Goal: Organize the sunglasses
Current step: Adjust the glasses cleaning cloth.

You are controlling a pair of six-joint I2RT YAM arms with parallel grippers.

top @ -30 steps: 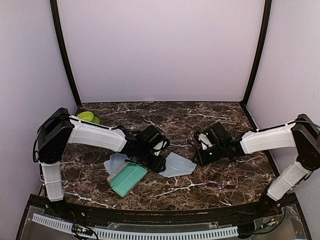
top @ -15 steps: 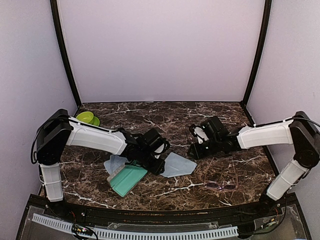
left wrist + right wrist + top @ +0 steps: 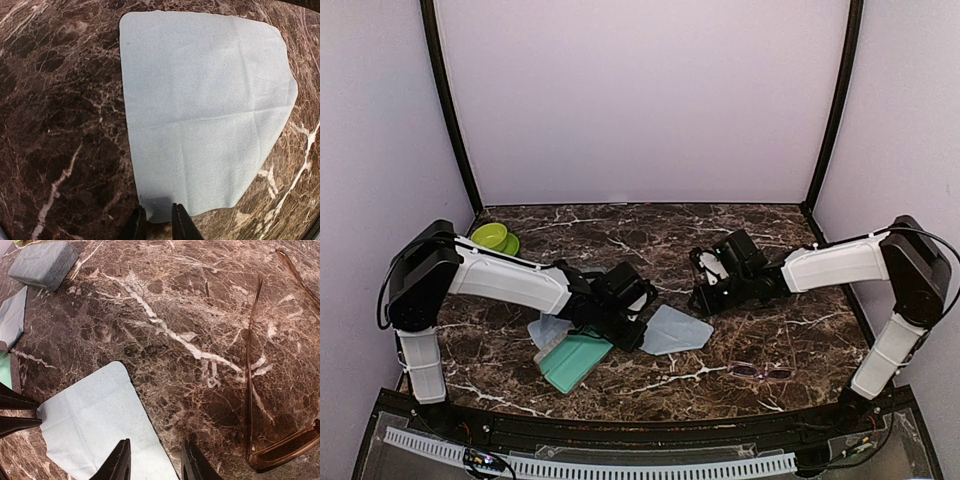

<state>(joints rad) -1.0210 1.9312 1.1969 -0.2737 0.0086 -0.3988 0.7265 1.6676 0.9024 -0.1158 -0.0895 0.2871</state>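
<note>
1. Left gripper (image 3: 158, 209): fingers narrowly parted, cloth (image 3: 210, 115) corner between them; grasp cannot be told.
2. Right gripper (image 3: 155, 442): released, nothing held.
3. Brown sunglasses (image 3: 285, 449) are seen lower right in the right wrist view; pink sunglasses (image 3: 763, 373) lower right in the top view.

cloth (image 3: 672, 330) flat on marble table (image 3: 740, 230) | green bowl (image 3: 492, 236) far-left corner | grey case (image 3: 44, 264) closed

— Kind of place?
— Entered as a robot test booth, lab type.
— Shown by what?
— Closed in by plain lilac walls (image 3: 640, 100) and black corner posts (image 3: 450, 110). Fitted with a white-and-black left arm (image 3: 510, 280) and right arm (image 3: 835, 265) over a marble-look table (image 3: 650, 225). Fronted by a slotted cable rail (image 3: 620, 469).
</note>
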